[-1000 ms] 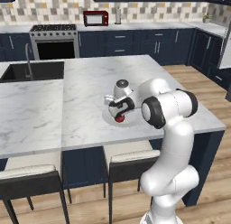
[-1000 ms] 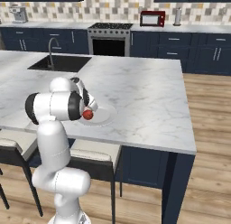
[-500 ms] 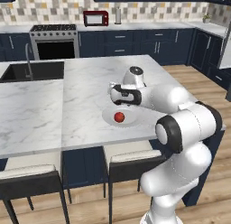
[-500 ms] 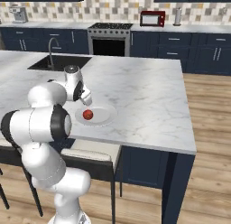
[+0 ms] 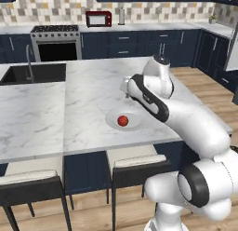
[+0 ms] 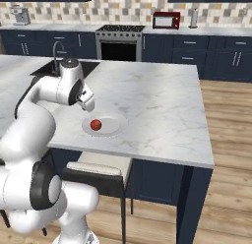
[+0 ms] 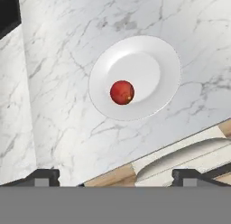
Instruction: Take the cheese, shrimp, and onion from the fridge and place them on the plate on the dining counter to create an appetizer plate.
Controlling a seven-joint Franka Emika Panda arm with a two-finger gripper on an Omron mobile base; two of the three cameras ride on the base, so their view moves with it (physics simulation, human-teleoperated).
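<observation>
One onion (image 7: 122, 92) lies alone on the plate (image 7: 153, 51) — the jaws, now spread wide, have lifted clear.

White arm arches up from the base and bends forward, elbow low, forearm reaching out. The wrist is turned so the hand faces down. The gripper (image 7: 115, 175) hangs in the air, its jaws spread wide with nothing between them; one dark fingertip (image 7: 43, 175) sits far left of the hand view, the other far right.
</observation>
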